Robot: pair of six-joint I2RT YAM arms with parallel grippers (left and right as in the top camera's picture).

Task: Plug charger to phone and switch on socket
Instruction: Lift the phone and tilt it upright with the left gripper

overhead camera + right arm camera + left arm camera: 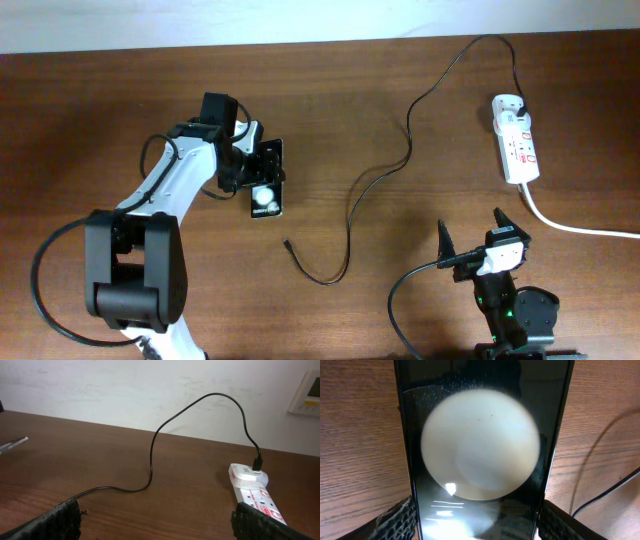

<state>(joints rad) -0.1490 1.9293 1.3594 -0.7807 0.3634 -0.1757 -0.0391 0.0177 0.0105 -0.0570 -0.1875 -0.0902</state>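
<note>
The black phone (267, 193) is held above the wooden table, a round white light reflection on its glossy screen (480, 450). My left gripper (254, 172) is shut on the phone, a finger pressed on each long edge (477, 525). The charger, a thin black cable (350, 215), runs from the adapter on the socket (518, 140) in loops to its free connector tip (288, 243), which lies on the table below and right of the phone. My right gripper (475, 235) is open and empty (155, 522), near the front edge, with the socket (255, 491) ahead to its right.
The socket's thick white cord (580, 228) trails off to the right edge. The cable arches up near the wall (220, 396) and a stretch of it lies beside the phone (605, 495). A wall control panel (307, 392) is behind the table.
</note>
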